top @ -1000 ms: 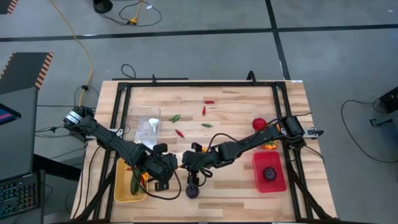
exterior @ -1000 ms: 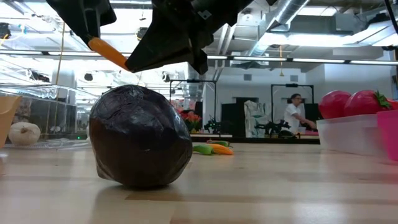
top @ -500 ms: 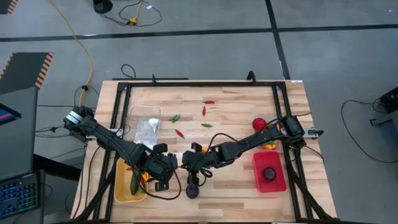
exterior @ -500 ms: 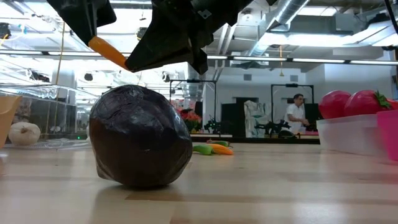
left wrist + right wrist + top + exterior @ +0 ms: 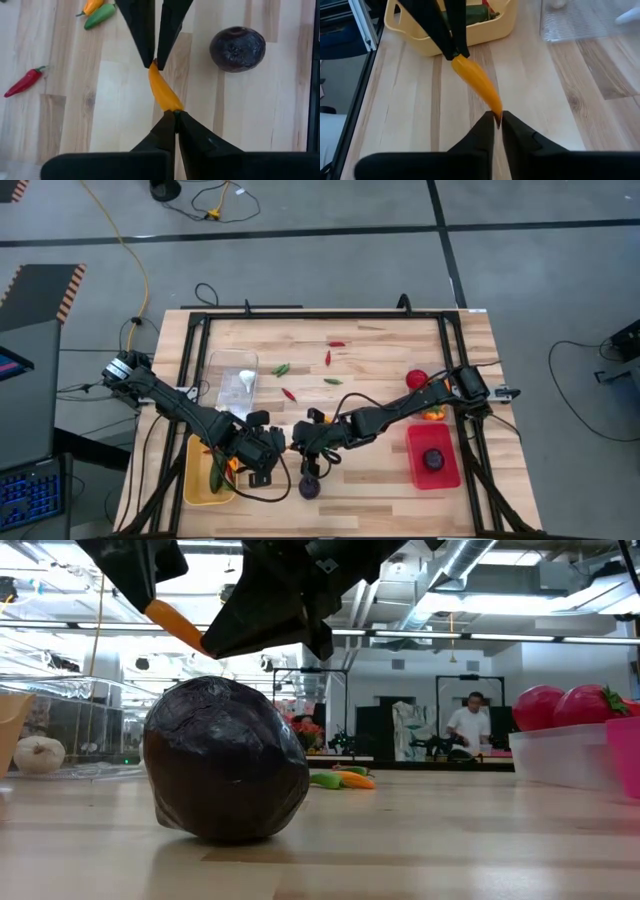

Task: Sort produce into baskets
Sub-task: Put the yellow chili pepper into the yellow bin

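Both grippers on the orange chilli [image 5: 164,93] mid-air: left gripper [image 5: 175,114] just clamped one end, right gripper [image 5: 497,115] starting to loosen. Handoff; yellow bin [image 5: 470,30] likely next.

Orange chilli [image 5: 164,93] airborne beside purple round [image 5: 237,42]

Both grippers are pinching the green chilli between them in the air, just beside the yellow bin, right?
Not green: the chilli is orange, as both wrist views show. The left gripper and right gripper each pinch one end of it above the table, beside the yellow bin.
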